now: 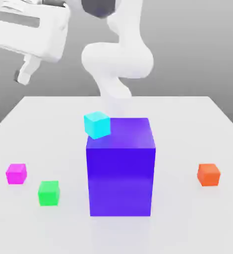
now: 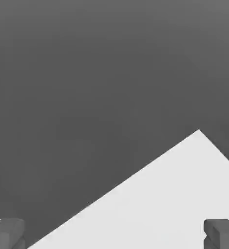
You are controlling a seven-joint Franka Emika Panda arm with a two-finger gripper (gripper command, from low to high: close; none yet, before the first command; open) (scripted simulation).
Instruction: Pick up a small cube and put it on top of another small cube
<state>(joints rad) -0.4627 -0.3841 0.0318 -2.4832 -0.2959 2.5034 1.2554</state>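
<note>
The small magenta-pink cube [image 1: 16, 173] rests on the white table [image 1: 188, 218] at the exterior view's left. A green cube [image 1: 48, 193] of the same size lies just beside it, nearer the front. An orange cube [image 1: 208, 174] sits alone at the exterior view's right. My gripper [image 1: 8, 70] hangs high above the table's far left corner, well away from all the cubes. In the hand view my gripper [image 2: 114, 236] stands open, its dark fingertips [image 2: 7, 234] wide apart with nothing between them.
A big purple-blue block [image 1: 120, 166] stands in the middle of the table. A cyan cube [image 1: 97, 124] shows at its upper left corner; whether it rests on the block or behind it I cannot tell. The arm's white base [image 1: 116, 64] rises behind.
</note>
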